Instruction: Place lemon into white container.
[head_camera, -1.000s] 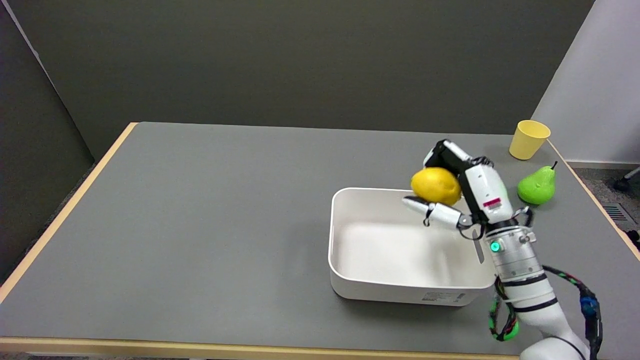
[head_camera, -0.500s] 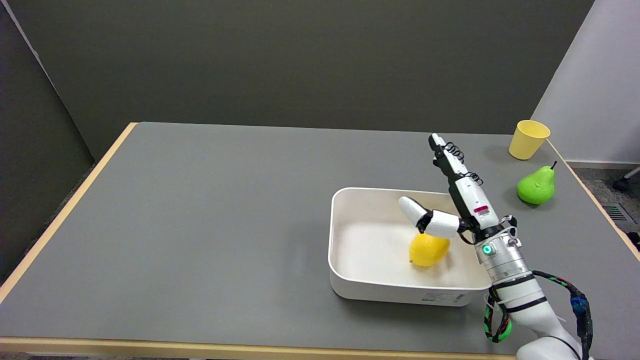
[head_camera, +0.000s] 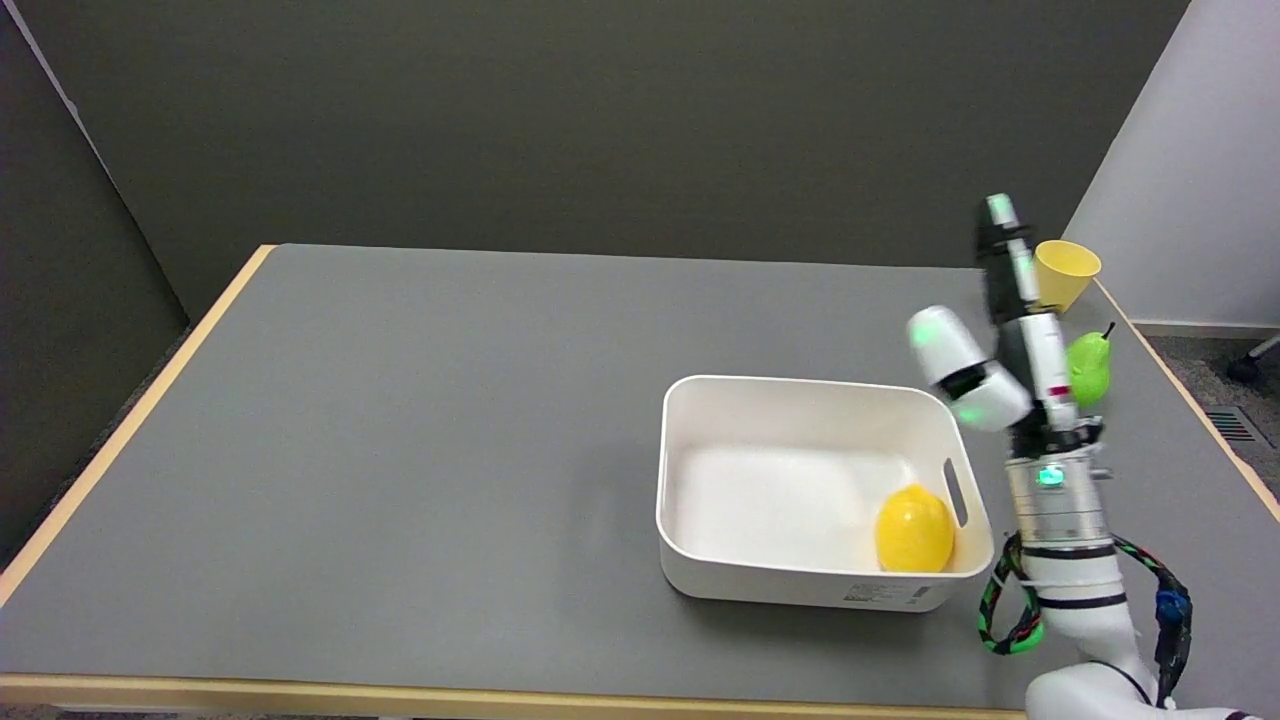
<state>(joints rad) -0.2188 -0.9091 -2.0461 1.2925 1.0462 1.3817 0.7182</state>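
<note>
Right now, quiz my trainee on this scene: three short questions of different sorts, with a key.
1. True or false: the lemon lies inside the white container.
2. Multiple choice: the right hand is A) gripping the lemon, B) open and raised to the right of the container, C) pressing on the yellow cup.
3. Fill in: the lemon lies in the container's near-____ corner.

Key: 1 true; 2 B; 3 right.
</note>
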